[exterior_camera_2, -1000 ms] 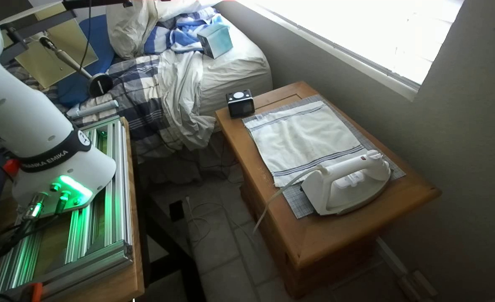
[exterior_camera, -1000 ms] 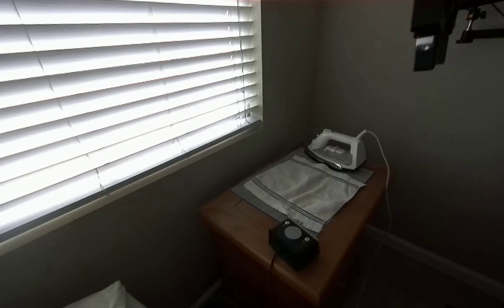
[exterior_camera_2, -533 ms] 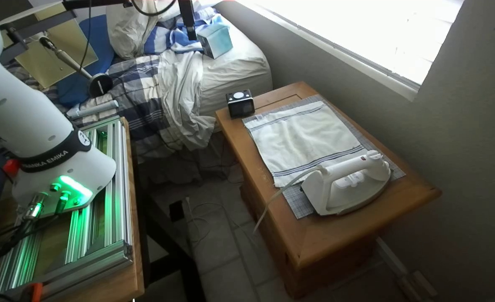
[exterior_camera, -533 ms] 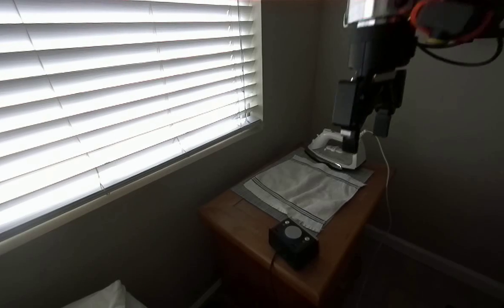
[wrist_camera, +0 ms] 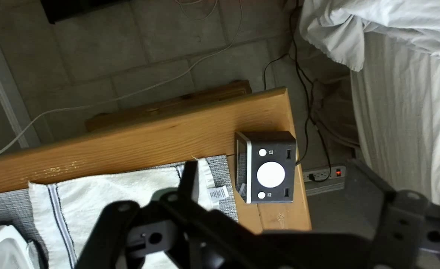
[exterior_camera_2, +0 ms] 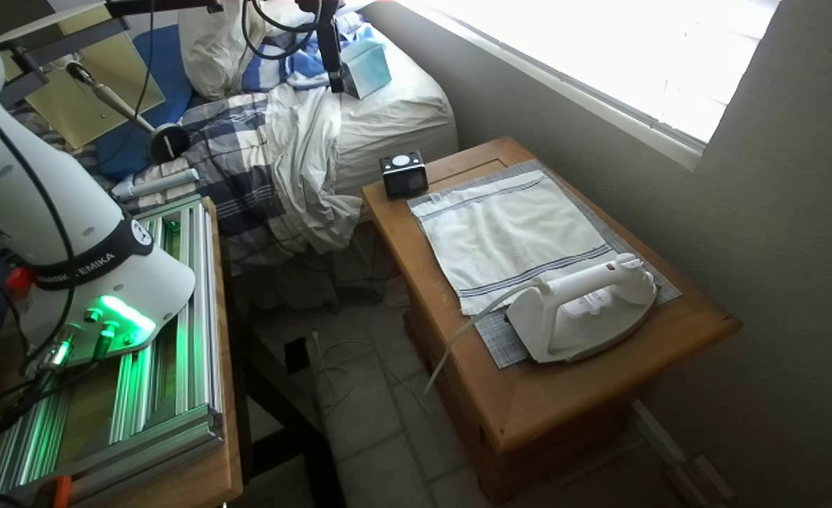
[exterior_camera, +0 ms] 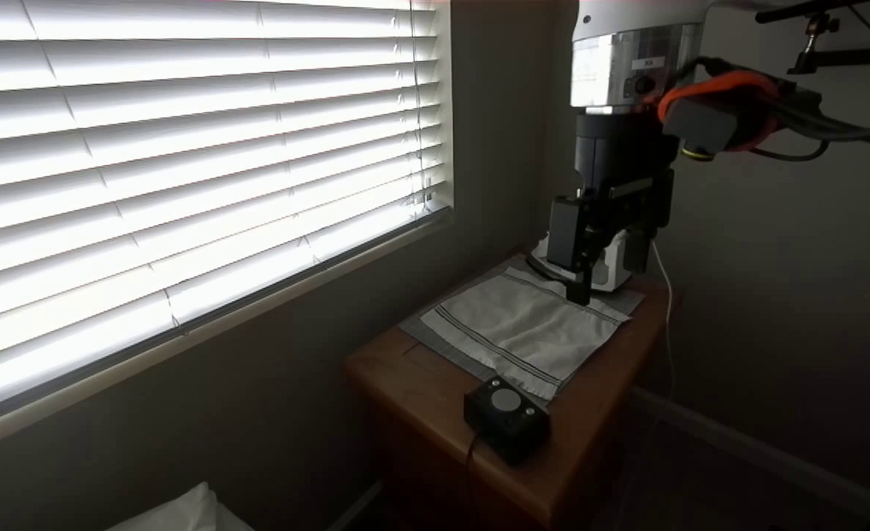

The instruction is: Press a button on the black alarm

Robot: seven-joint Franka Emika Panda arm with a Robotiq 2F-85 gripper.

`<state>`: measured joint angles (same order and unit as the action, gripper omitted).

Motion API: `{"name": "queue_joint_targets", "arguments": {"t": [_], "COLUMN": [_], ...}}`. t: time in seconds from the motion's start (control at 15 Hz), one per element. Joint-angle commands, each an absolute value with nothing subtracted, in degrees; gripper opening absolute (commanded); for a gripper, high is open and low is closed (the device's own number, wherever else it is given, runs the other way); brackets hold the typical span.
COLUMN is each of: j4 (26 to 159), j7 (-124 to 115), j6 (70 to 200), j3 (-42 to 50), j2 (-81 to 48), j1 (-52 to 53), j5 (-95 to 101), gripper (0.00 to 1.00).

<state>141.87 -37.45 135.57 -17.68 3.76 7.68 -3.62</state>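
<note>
Sitting on the counter (exterior_camera: 398, 372) by its corner closest to me, along the short edge nearest the bed (exterior_camera_2: 412, 116), the black alarm (exterior_camera: 507, 424) has nothing touching its round white buttons (wrist_camera: 271, 174), so I'd judge the task to be at the lining-up stage, with the lowering and the press itself left to do. Beyond it the claw (exterior_camera: 607, 280) hangs in the air, clear of everything as far as I can make out, its fingers (exterior_camera: 579, 290) spread wide and gripping nothing. Farthest from me, the white iron (exterior_camera_2: 588, 321) rests near the counter's opposite short edge.
</note>
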Motion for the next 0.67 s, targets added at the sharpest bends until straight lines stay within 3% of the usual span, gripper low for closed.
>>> {"name": "queue_joint_targets", "arguments": {"t": [0.0,0.6], "j4": [141.8,138.1], "j7": [-37.5,-36.6], "j6": [135.5,138.0], "j3": [-16.2,-16.1], "j2": [3.9,-4.5], "j1": [9.2,10.5], "j5": [-3.5,-5.0], "gripper": [1.00,1.00]}}
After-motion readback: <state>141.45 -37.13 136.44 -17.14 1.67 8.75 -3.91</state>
